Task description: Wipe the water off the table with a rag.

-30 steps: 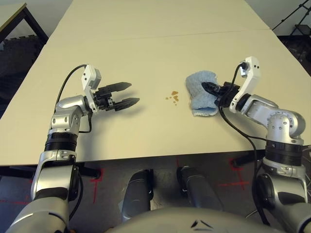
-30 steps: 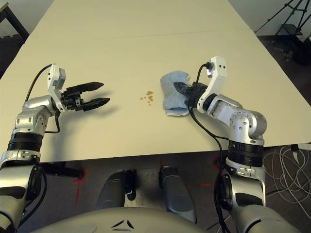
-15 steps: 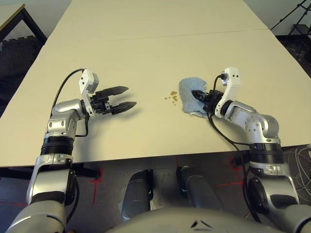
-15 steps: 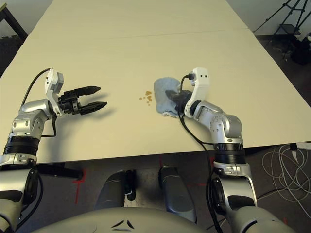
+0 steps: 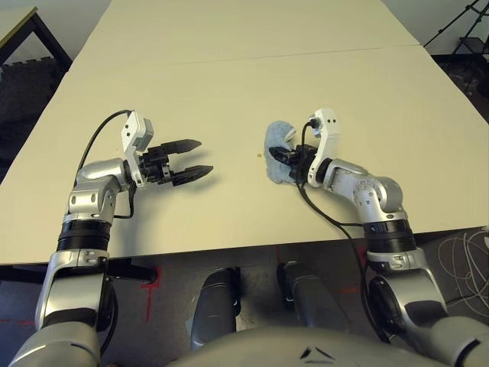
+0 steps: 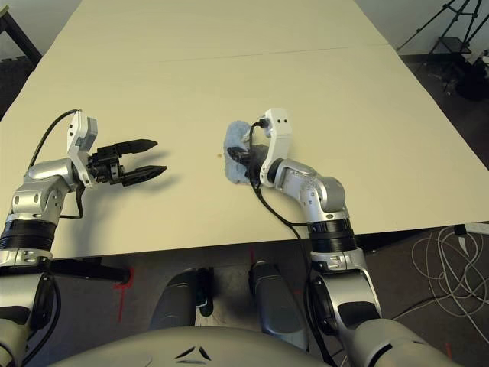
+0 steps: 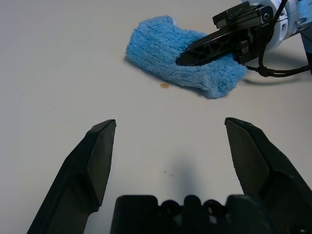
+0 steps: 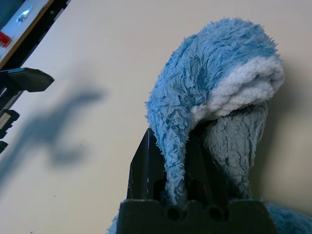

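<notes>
Blue rag (image 5: 276,136) pinched in right gripper (image 5: 293,155); left gripper (image 5: 182,162) spread; brown droplet (image 7: 165,85) beside rag.

Setting: robotics lab, by appearance. Items around me: one large pale beige table (image 5: 229,92); one black tripod (image 6: 451,38); loose pale cables (image 6: 451,271); red floor-tape marks (image 6: 124,284).

Tripod (image 6: 451,30) far R; coiled white cables (image 6: 452,279) on floor (image 6: 397,269) R, near desk edge; red tape marks (image 6: 124,284) on floor too; dark-legged side table (image 5: 30,27) far L.
</notes>
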